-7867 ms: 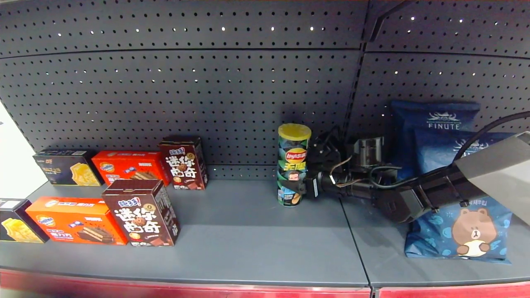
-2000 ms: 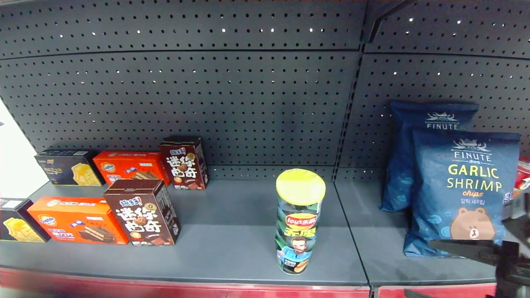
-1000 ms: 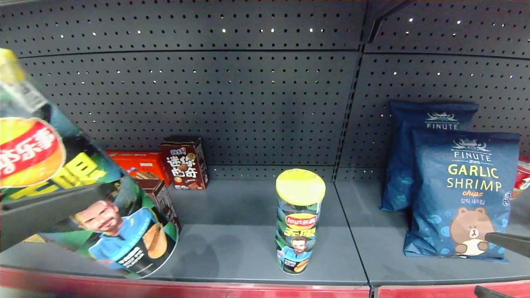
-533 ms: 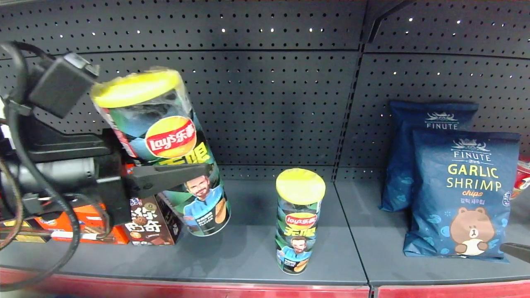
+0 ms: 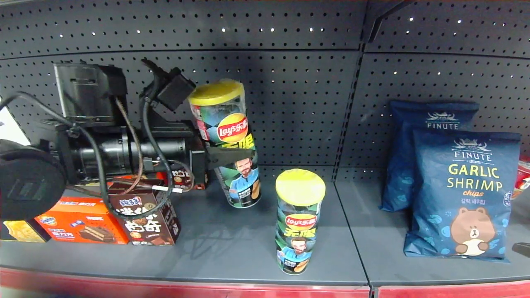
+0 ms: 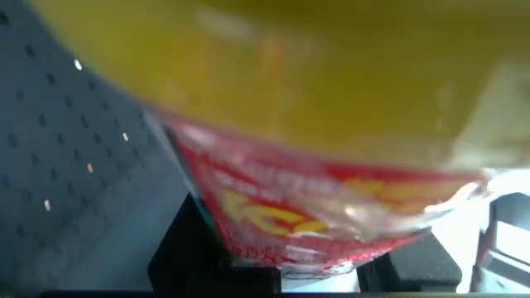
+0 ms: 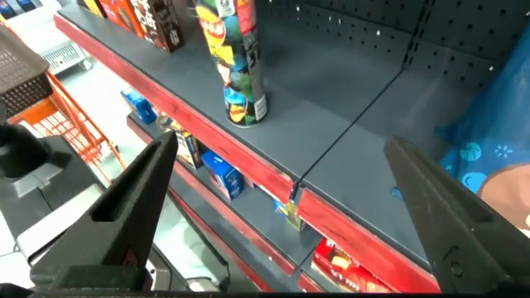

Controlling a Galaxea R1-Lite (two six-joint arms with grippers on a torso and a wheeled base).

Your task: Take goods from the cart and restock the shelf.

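Grey shelf (image 5: 232,244), perforated back panel (image 5: 269,103), orange cart (image 7: 41,112)

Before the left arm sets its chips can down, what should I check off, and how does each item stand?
1. Grip: the left gripper is shut around the middle of the held can: ok.
2. Upright: the held can tilts, lid toward the robot's left: not ok.
3. Base resting on the shelf: not ok.
4. Gap to the standing can: apart: ok.
5. Path clear of the right gripper: it is open, off right by the shelf's front edge: ok.
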